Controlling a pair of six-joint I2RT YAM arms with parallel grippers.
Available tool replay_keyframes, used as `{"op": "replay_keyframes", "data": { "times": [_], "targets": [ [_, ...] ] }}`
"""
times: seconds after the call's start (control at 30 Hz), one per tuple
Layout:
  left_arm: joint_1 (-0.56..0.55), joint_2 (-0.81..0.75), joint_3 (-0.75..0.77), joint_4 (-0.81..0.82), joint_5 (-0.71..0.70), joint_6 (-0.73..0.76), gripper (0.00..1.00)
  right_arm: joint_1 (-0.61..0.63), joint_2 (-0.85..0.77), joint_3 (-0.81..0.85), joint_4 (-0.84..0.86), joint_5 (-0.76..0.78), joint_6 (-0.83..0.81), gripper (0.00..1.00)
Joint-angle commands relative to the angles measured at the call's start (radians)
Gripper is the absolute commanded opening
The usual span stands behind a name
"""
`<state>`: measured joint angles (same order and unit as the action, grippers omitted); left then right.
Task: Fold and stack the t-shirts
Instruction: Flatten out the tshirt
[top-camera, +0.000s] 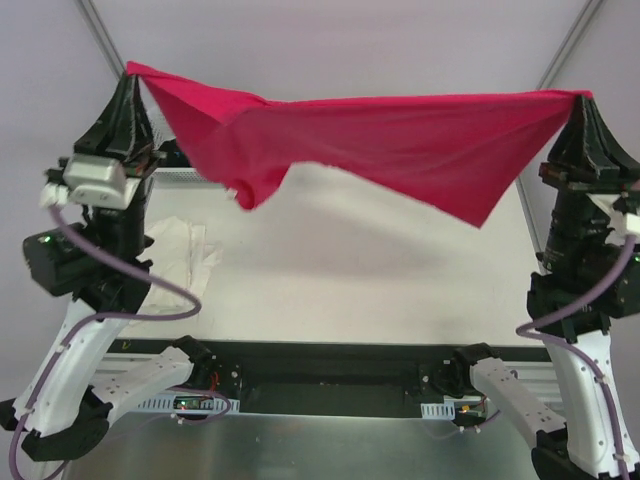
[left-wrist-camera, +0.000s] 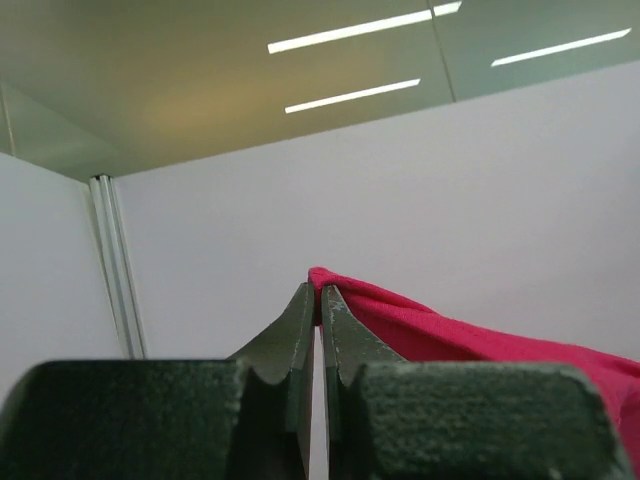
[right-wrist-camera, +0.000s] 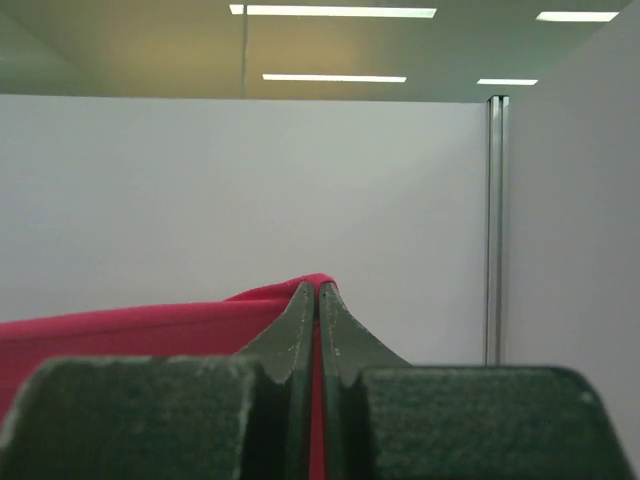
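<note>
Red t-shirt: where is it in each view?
Top external: red t-shirt spans the upper half, left gripper to right gripper.
Left wrist: lower right, corner pinched in the fingers.
Right wrist: lower left, corner pinched likewise.
Shared landmark: pale back wall.

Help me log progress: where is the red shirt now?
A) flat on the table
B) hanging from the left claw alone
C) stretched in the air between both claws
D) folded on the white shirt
C: left claw and right claw each pinch a corner of the red shirt, holding it up between them.
</note>
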<state>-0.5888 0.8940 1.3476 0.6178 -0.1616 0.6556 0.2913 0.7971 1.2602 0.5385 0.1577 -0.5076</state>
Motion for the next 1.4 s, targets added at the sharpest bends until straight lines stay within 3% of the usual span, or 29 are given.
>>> {"op": "replay_keyframes", "data": {
  "times": [0.0,0.33,0.53,0.57,0.6,0.63,0.7,0.73,0.77,0.83,1.13,1.37],
  "targets": [
    [-0.005,-0.082,-0.016,-0.013,0.059,-0.072,0.00,0.006,-0.070,-0.030,-0.031,-0.024,-0.009,0.01],
    [-0.005,-0.001,0.024,0.002,0.054,-0.106,0.00,0.006,-0.032,-0.007,-0.025,0.006,-0.043,0.01],
    [0.021,0.262,0.105,0.122,-0.046,0.004,0.00,0.002,0.146,0.022,0.012,0.083,-0.124,0.01],
    [0.055,0.349,0.143,0.122,-0.053,0.001,0.00,-0.003,0.178,0.033,0.015,0.118,-0.134,0.06],
    [0.072,0.397,0.166,0.114,-0.058,-0.007,0.21,-0.004,0.256,0.048,0.009,0.138,-0.146,0.44],
    [0.092,0.446,0.189,0.111,-0.067,-0.016,0.41,-0.020,0.296,0.060,0.005,0.152,-0.152,0.51],
    [0.153,0.607,0.274,0.092,-0.087,-0.031,0.45,-0.047,0.414,0.106,-0.020,0.164,-0.131,0.55],
    [0.168,0.672,0.324,0.048,-0.119,-0.040,0.61,-0.079,0.447,0.120,-0.025,0.166,-0.112,0.57],
    [0.179,0.794,0.440,0.012,-0.136,-0.045,0.70,-0.096,0.477,0.129,-0.023,0.139,-0.091,0.59],
    [0.202,0.859,0.473,0.017,-0.139,-0.054,0.93,-0.127,0.548,0.140,-0.018,0.137,-0.045,0.60],
    [0.208,0.866,0.334,0.048,-0.152,-0.115,0.85,-0.167,0.550,0.088,-0.034,0.105,0.021,0.59],
    [0.095,0.686,0.133,-0.064,-0.251,-0.137,0.81,-0.159,0.444,-0.001,-0.251,-0.010,0.263,0.59]
  ]
}}
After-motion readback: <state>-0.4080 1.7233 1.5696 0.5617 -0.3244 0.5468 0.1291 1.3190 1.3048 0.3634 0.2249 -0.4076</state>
